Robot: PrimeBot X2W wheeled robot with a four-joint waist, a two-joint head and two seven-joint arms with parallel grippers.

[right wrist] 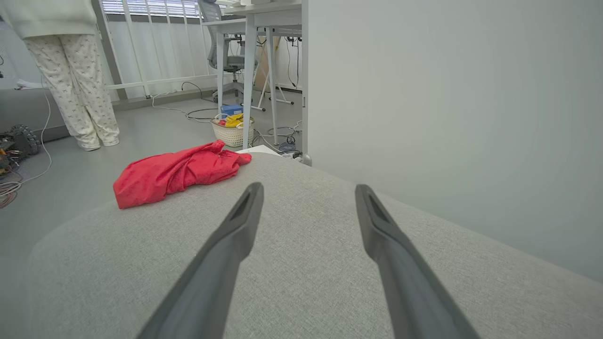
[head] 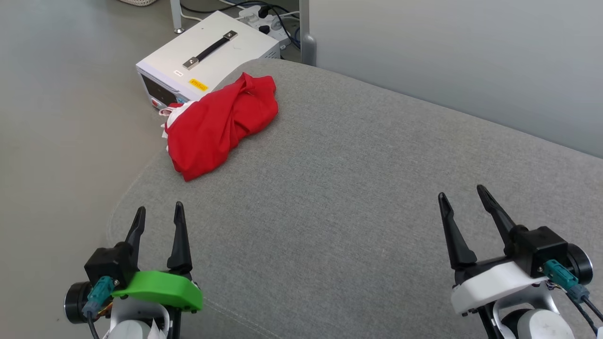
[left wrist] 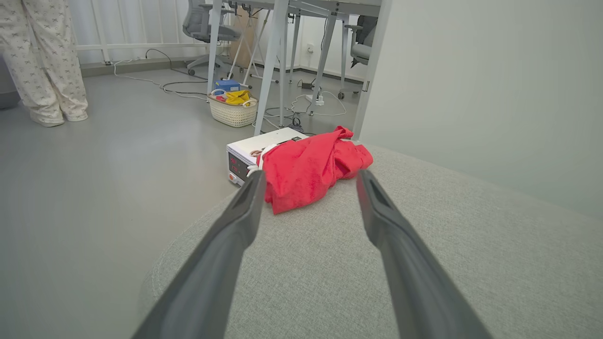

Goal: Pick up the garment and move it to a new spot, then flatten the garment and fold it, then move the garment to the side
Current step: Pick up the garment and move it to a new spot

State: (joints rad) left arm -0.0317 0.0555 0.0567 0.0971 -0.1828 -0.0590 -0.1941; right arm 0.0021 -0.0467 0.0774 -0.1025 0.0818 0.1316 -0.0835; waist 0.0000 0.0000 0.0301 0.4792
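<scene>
The garment (head: 219,122) is a crumpled red heap with a bit of white trim at its left end, lying near the far left edge of a grey upholstered surface (head: 358,188). My left gripper (head: 158,212) stands open at the lower left, well short of the heap, nothing between its fingers. In the left wrist view the garment (left wrist: 308,167) lies straight ahead beyond the spread fingers (left wrist: 245,207). My right gripper (head: 462,194) is open at the lower right, far from the garment (right wrist: 176,172), which lies to the upper left in its wrist view.
A white box with a black handle (head: 209,59) stands on the floor just past the surface's far left edge, cables and a power strip (head: 268,19) behind it. A grey wall panel (head: 447,56) runs along the far right. A person's legs (left wrist: 44,61) and a basket (left wrist: 233,108) are farther off.
</scene>
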